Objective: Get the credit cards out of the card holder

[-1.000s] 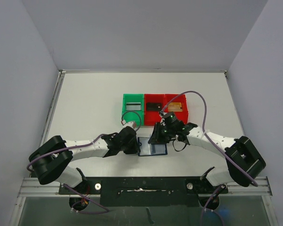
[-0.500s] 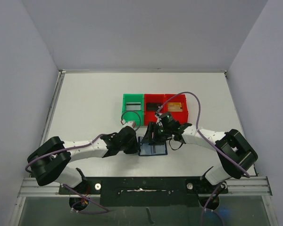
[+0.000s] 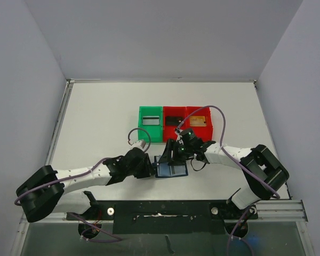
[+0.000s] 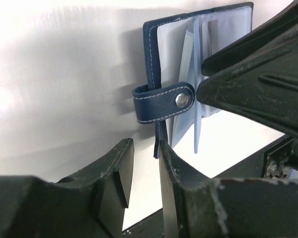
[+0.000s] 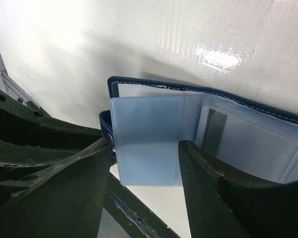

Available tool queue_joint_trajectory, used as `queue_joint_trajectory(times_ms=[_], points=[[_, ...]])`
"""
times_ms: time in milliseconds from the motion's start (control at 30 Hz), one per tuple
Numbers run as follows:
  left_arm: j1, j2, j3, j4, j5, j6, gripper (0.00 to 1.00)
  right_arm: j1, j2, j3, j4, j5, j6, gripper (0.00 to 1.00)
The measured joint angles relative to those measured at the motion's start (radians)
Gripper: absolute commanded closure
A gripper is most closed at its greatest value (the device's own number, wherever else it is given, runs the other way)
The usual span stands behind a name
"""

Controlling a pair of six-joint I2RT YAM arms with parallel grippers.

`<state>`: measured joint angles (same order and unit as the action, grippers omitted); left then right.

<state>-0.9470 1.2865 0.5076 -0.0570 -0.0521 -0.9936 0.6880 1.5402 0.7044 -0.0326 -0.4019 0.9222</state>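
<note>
- Card holder [image 3: 172, 168]: lies open on the table [image 3: 96, 122], just in front of the bins and between the two grippers.
- Handling, as judged: light, with a soft cover. The clear pocket leaves [image 5: 144, 119] look thin, limp and slick, so they are likely to fold or slip from a pinch. The stitched cover edge or the strap with its snap [image 4: 164, 102] offers the firmer hold.
- Credit cards: the silver-grey card [image 3: 151, 120] sits in the green bin [image 3: 142, 130]; the black card [image 3: 174, 121] and the gold-tan card [image 3: 198, 120] sit in the red bins [image 3: 209, 129]. A pale card with a dark stripe shows in one of the visible pockets.
- Left gripper [image 4: 143, 153]: jaws a narrow gap apart with nothing between them, just short of the strap and apart from it.
- Right gripper [image 5: 146, 148]: jaws moderately wide, set either side of a pocket leaf and low over the open holder. Nothing is clamped; whether a finger touches the plastic cannot be told.
</note>
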Motion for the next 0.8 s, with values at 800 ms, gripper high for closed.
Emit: queue_joint_trajectory(times_ms=[800], points=[[-0.001,-0.041,-0.019,0.123,0.027,-0.023,0.41,-0.066,-0.278,-0.036,-0.120,0.182,-0.005,0.48]])
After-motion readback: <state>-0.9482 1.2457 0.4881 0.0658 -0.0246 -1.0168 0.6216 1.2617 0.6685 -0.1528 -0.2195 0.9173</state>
